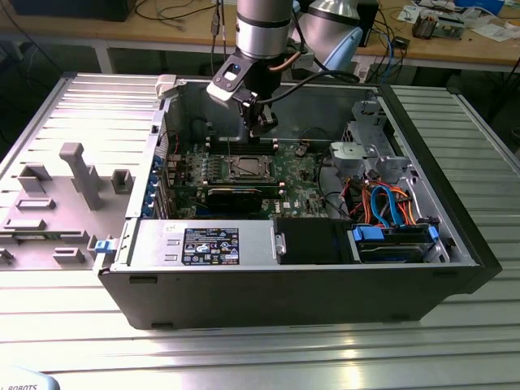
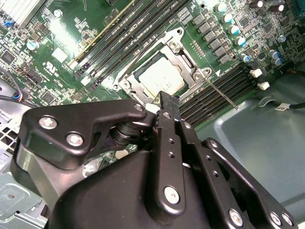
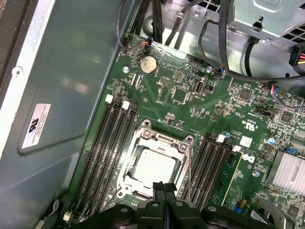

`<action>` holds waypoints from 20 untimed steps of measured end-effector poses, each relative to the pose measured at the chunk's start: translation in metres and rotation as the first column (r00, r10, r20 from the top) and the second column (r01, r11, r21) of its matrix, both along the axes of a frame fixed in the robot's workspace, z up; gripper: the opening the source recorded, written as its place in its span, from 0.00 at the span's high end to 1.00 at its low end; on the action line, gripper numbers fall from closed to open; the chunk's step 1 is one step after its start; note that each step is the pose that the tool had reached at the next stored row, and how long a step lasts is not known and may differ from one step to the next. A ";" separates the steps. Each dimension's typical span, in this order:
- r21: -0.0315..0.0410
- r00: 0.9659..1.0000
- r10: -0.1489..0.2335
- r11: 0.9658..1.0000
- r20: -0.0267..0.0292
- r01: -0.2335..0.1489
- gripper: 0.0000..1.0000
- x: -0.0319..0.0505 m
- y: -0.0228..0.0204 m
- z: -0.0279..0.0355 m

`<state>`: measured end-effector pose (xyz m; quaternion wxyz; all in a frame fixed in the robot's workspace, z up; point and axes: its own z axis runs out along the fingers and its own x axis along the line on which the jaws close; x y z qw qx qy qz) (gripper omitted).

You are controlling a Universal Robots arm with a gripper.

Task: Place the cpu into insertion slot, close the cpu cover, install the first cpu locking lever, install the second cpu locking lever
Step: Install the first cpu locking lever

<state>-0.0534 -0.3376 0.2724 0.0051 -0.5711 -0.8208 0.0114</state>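
The cpu [image 3: 155, 168] [image 2: 161, 76] lies flat in the insertion slot [image 1: 246, 168] on the green motherboard [image 3: 200, 102]. The silver cpu cover [image 3: 162, 140] [image 2: 183, 50] is down around it, its window framing the chip. A thin wire locking lever [image 2: 223, 94] [image 3: 187, 167] runs out from one corner of the socket, past the black memory slots. My gripper [image 1: 260, 128] [image 3: 162, 187] [image 2: 167, 101] hangs just above the socket's edge. Its two black fingers are pressed together, shut, with nothing between them.
The motherboard sits inside an open computer case [image 1: 455, 203] on a slatted metal table. Black memory slots [image 3: 112, 143] flank the socket on both sides. A drive cage with orange and blue cables [image 1: 390, 203], a power supply [image 1: 203, 244] and a finned heatsink [image 3: 288, 171] stand nearby.
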 end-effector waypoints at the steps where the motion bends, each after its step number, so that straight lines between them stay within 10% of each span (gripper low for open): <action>1: 0.000 1.000 0.000 1.000 0.000 0.000 0.89 0.0000 0.0000 0.0000; 5: 0.000 1.000 0.003 1.000 0.000 -0.003 0.89 0.0000 0.0000 0.0000; 10: 0.000 0.995 0.102 0.995 0.000 -0.102 0.89 0.0000 0.0000 0.0000; 13: 0.000 0.985 0.173 0.985 0.000 -0.173 0.89 0.0000 0.0000 0.0000; 20: 0.000 0.948 0.318 0.948 0.000 -0.318 0.89 0.0000 0.0000 -0.0001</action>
